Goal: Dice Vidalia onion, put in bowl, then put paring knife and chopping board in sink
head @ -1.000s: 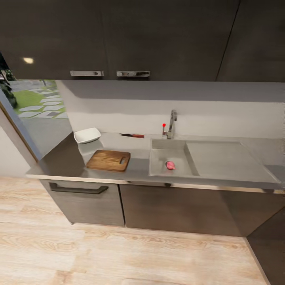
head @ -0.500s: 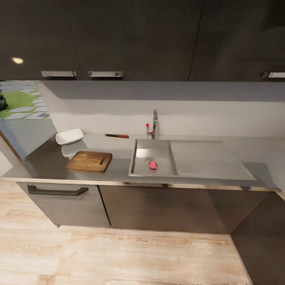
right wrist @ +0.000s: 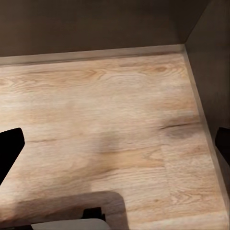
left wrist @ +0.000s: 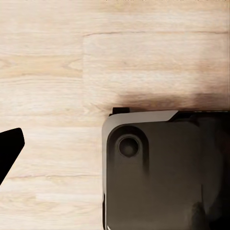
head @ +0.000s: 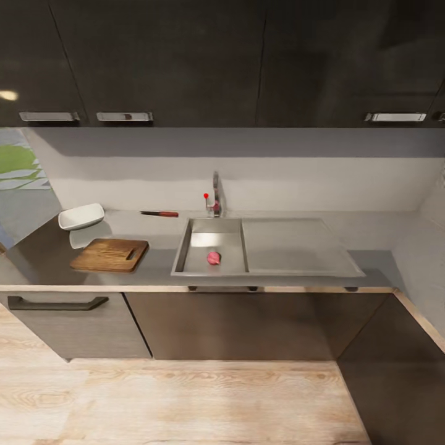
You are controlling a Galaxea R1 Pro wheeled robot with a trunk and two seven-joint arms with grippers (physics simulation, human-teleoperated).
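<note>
Both jaws hang over wood floor (right wrist: 110, 120), spread uncertain, well apart from the Vidalia onion (head: 213, 258) in the sink (head: 185, 247).

Open air above the sink (head: 185, 247); the tap (head: 216, 196) stands behind it.

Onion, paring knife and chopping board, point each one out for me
Vidalia onion (head: 213, 258), head view, middle of the bulb in the sink basin.
paring knife (head: 159, 214), head view, where blade meets red handle.
chopping board (head: 108, 255), head view, centre of the wooden face.
</note>
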